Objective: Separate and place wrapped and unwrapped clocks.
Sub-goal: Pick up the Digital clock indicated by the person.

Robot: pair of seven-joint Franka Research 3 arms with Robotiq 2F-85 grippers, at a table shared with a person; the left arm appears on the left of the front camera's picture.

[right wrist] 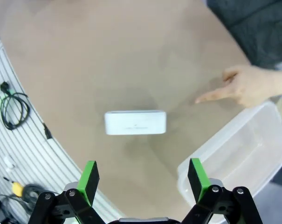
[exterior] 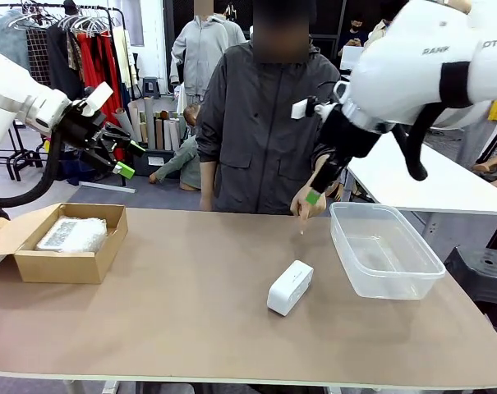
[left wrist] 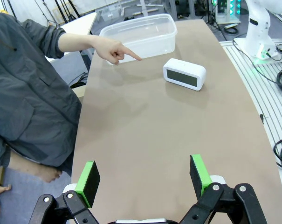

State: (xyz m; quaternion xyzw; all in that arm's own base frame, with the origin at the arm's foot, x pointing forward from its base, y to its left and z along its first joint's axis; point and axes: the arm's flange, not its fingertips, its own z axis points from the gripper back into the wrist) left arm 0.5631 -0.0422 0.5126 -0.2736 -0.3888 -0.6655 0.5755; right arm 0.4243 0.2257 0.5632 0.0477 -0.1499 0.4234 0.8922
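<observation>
The left pincer hangs wide, raised near the cardboard box, well apart from the bare clock on the worktop beside the tub. The right pincer, equally wide, hovers nearer, the clock lying lengthwise across its gap.

Bright, even light from overhead fills the room; the unwrapped clock and the person's hand cast only soft, faint shadows on the table. The right wrist view is smeared by blur, and both wrist views bow at their edges.
</observation>
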